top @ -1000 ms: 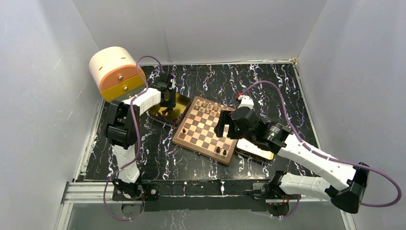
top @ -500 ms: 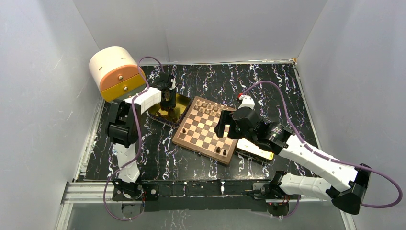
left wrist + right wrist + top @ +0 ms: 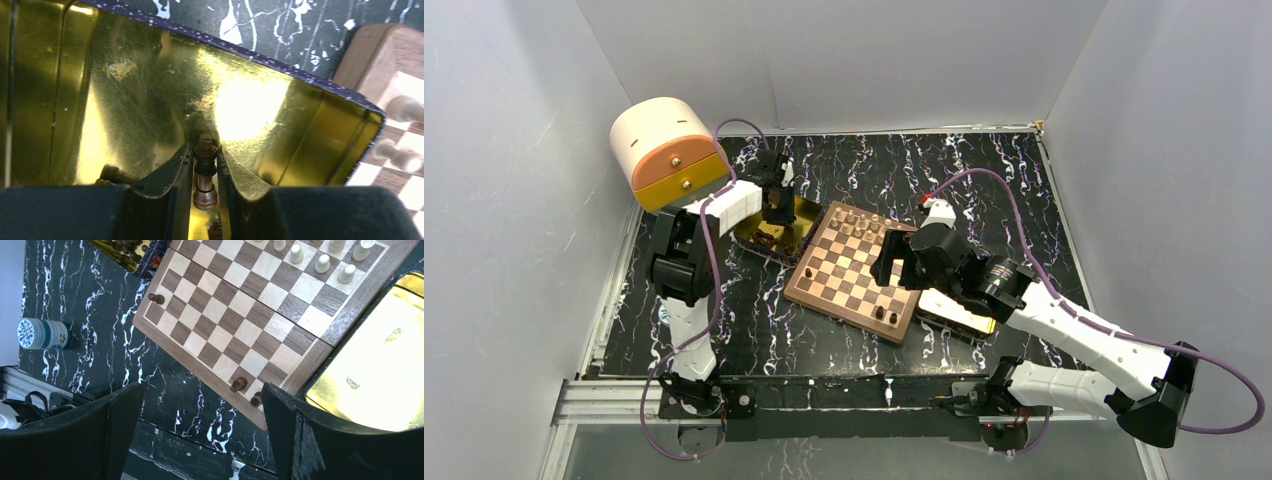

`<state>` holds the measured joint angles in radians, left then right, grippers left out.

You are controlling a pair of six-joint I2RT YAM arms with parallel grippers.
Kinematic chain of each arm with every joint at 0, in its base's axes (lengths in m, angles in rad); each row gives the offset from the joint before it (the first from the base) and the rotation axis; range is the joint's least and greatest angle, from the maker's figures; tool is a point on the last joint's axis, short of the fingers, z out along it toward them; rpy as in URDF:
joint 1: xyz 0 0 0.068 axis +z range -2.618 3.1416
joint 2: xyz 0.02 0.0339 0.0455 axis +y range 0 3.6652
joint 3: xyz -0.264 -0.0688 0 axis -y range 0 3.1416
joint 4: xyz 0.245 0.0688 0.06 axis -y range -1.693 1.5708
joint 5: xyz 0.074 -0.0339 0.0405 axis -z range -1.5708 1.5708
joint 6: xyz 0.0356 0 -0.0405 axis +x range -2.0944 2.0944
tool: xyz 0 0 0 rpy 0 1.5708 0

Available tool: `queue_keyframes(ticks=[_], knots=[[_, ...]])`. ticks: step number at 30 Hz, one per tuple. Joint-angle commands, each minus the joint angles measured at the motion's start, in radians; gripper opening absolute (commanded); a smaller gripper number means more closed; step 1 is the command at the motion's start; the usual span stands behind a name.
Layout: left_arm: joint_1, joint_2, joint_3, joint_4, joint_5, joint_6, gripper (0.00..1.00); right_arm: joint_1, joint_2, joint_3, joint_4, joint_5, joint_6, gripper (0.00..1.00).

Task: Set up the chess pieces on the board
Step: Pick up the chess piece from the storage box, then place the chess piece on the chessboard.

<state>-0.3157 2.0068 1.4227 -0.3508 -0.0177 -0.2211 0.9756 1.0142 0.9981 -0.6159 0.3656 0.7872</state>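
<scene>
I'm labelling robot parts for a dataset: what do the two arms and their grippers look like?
The left arm and right arm share white boxy link shells and black rounded joints. A purple cable runs loosely along each. The left gripper and right gripper are matte black, with broad, smooth-faced fingers.
</scene>
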Motion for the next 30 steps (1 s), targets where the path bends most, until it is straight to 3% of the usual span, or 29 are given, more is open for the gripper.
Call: queue_keyframes(ticks=[1, 10, 19, 30], knots=[[0.0, -0.108, 0.056, -0.026, 0.08, -0.039, 0.15, 0.004, -0.029, -0.024, 0.096, 0.002, -0.011, 0.98], [0.0, -0.298, 0.04, 0.037, 0.262, -0.173, 0.11, 0.004, -0.006, -0.047, 0.277, -0.053, -0.081, 0.93], [-0.006, -0.517, -0.222, 0.317, 0.521, -0.46, 0.08, 0.002, 0.09, -0.057, 0.578, -0.053, -0.164, 0.87], [-0.039, -0.653, -0.353, 0.44, 0.628, -0.603, 0.09, 0.002, 0.272, -0.01, 0.818, -0.089, -0.28, 0.8]])
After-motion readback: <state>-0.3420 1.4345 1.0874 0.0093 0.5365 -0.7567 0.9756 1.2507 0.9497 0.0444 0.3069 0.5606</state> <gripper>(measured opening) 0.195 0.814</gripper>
